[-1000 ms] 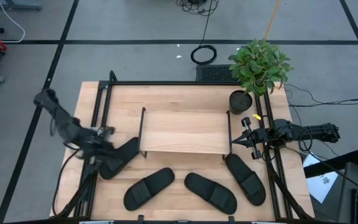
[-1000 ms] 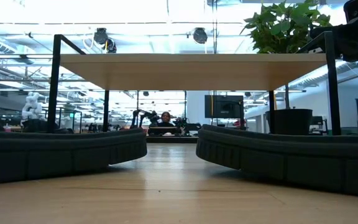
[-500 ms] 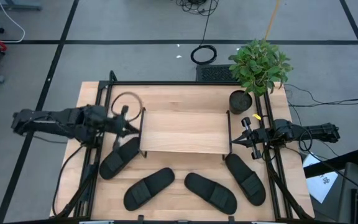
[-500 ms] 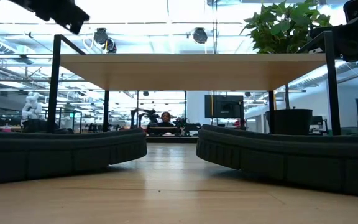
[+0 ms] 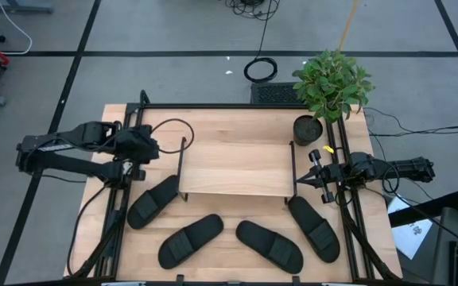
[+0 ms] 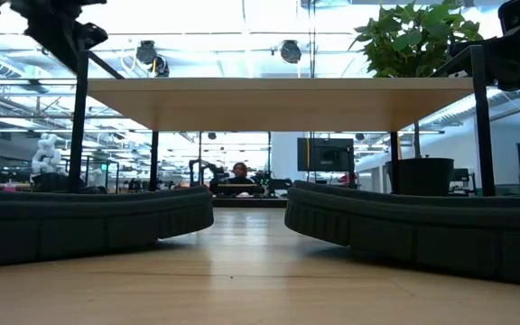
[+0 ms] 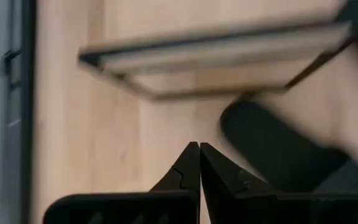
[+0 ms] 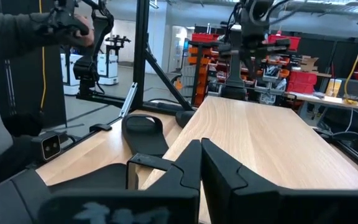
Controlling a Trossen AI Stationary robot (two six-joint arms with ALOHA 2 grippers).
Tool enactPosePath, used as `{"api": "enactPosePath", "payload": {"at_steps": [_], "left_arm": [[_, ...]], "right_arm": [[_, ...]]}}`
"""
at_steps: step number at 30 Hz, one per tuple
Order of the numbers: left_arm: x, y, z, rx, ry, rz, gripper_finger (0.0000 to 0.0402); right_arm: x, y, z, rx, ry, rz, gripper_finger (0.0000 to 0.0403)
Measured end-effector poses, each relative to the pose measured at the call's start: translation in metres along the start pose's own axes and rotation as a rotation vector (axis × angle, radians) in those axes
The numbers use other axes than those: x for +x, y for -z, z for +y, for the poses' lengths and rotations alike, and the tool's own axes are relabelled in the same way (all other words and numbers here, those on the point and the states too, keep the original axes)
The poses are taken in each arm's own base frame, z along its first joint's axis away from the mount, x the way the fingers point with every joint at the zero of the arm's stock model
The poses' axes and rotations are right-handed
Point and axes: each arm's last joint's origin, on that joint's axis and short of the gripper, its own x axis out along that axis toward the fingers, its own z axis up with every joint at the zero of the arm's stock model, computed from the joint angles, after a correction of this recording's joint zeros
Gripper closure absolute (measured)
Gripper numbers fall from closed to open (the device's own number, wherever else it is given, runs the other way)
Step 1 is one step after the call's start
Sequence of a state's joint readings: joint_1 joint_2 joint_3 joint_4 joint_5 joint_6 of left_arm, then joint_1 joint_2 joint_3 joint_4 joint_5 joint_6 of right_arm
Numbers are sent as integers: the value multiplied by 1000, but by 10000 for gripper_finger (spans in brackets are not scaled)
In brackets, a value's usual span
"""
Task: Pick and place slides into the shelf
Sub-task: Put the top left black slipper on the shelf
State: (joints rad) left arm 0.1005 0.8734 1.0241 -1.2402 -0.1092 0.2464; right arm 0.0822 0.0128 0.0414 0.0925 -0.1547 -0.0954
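Four black slides lie on the tabletop in front of the shelf point(image 5: 235, 168): one at the near left point(image 5: 153, 200), two in the middle point(image 5: 191, 240) point(image 5: 269, 244), and one at the near right point(image 5: 314, 228). My left gripper point(image 5: 141, 155) is shut and empty above the table, left of the shelf's left end. Its wrist view looks down past the shut fingers point(image 7: 199, 146) at the shelf point(image 7: 216, 56) and the left slide point(image 7: 278, 149). My right gripper point(image 5: 308, 176) is shut and empty, level at the shelf's right end; its wrist view point(image 8: 201, 149) looks along the plank top point(image 8: 272, 137).
A plant point(image 5: 332, 83) in a dark pot point(image 5: 308, 127) stands at the far right corner. Black frame rails point(image 5: 126, 199) run along both table sides. In the low view two slides point(image 6: 88, 226) point(image 6: 422, 226) flank a bare lane under the shelf top point(image 6: 278, 99).
My left gripper has come down from beside the near-left slide and gone toward the table's far edge, swinging and turning quickly on the way. It now hangs left of the shelf's left end. The slide lies where it was.
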Motion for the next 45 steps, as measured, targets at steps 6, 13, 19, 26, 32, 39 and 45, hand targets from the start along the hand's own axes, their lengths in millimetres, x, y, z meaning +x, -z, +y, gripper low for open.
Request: {"api": "enactPosePath", "payload": {"at_steps": [6, 13, 19, 26, 32, 39, 45], "left_arm": [[-1, 7, -2, -44, 14, 64, 395], [15, -1, -7, -140, 402, 152, 377], [40, -12, -7, -193, 538, 317, 342], [55, -3, -11, -127, 524, 360, 268], [63, 10, -17, -132, 550, 287, 199], [49, 11, -19, -170, 597, 158, 145], [52, 11, -21, -281, 644, 218, 124]], "right_arm": [[0, 0, 0, 1, 0, 0, 403], [0, 0, -1, 1, 36, 0, 403], [0, 0, -2, 2, 76, 5, 403], [0, 0, -2, 35, 76, 4, 403], [0, 0, -2, 35, 75, 5, 403], [0, 0, -2, 57, 75, 4, 403], [0, 0, -2, 57, 75, 3, 403]]}}
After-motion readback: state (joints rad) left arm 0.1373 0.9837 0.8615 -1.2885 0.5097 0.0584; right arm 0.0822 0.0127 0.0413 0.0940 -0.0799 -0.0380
